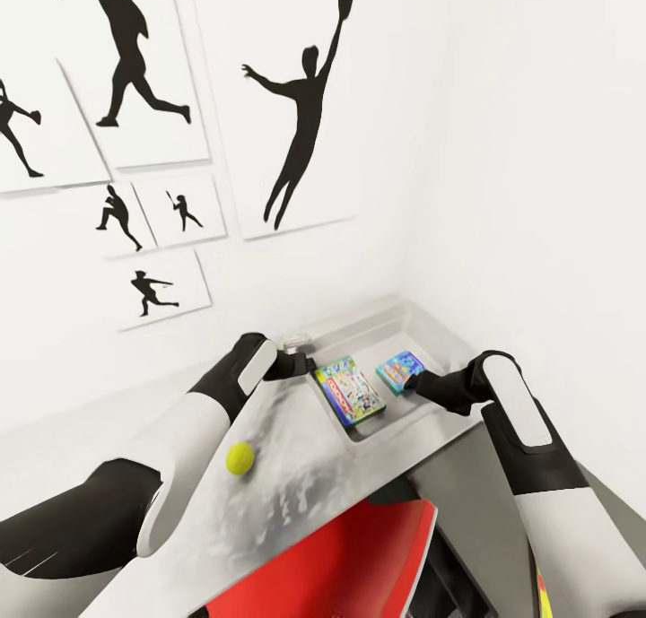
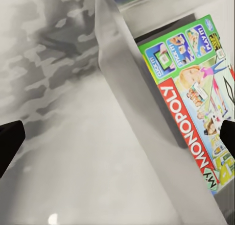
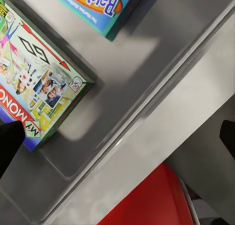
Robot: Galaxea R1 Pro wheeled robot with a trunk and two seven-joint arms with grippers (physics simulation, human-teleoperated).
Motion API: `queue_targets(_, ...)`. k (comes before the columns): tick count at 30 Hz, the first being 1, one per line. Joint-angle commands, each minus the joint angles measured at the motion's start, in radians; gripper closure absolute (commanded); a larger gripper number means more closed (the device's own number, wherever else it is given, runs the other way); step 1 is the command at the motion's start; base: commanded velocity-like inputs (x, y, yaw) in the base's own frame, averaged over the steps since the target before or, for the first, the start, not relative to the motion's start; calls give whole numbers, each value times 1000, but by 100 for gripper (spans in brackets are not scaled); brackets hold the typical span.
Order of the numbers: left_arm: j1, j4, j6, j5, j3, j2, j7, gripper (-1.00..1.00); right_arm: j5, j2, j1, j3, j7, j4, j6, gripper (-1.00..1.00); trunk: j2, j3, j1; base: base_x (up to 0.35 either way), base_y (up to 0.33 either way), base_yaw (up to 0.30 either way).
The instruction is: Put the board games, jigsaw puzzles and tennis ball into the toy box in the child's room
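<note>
A: Status of toy box (image 1: 422, 326)?

B: Right of centre in head view, on the bench (image 1: 296, 474), pushed toward the room corner. Two games already inside, lying flat: Monopoly (image 1: 350, 389) w/ green edges and, just beside it toward the right, the blue game (image 1: 400, 370). Flat placement keeps them below the low flared walls and leaves floor area for more.

A: Orientation?

B: Monopoly long axis runs from upper left to lower right in head view, roughly parallel to the box's left wall (image 2: 117, 87). Print faces up. Blue game lies approx. parallel, apart from it by a narrow gap.

A: Ball?

B: Ball (image 1: 240, 457) at lower left of centre, on the bench outside the box, near the left forearm. Not yet stowed. Red item (image 1: 359, 555) at bottom centre, under the bench edge; identity not clear.

A: End effectors?

B: Left end effector (image 1: 301, 363) sits at the box's left wall, fingers (image 2: 10, 141) spread wide, straddling the wall, nothing between them. Right end effector (image 1: 414, 383) is over the box's near rim next to the blue game; fingers (image 3: 10, 141) spread wide, holding nothing.

A: Judgement?

B: Probably positioned to steady or check the box. Next likely: ball pickup w/ left arm.
</note>
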Motion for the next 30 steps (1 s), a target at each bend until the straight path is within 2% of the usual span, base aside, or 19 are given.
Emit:
queue_targets(1,-1,-3,4,9,-3,0,7,-100,-8,-1,-1,2,-10,-1,6,-100,-2,-4,1,0,0,0)
queue_targets(9,-1,-41,11,11,-12,0,-6,-100,-8,-1,-1,2,-11,-3,7,-100,-2,-17,1,0,0,0)
queue_targets(13,-1,-62,18,11,-17,0,-61,-100,-8,-1,-1,2,-11,-4,7,-100,-2,-23,1,0,0,0)
queue_targets(17,-1,-68,21,11,-46,0,-88,-100,-8,-1,-1,1,-12,-4,7,-100,-2,-30,1,0,0,0)
queue_targets(23,-1,-70,21,12,-73,0,-95,-100,-9,-1,-1,1,-12,-4,7,-100,-2,-40,1,0,0,0)
queue_targets(30,-1,-70,21,12,-80,0,-95,-100,-9,-1,-1,0,-11,-4,8,-100,-2,-51,1,0,0,0)
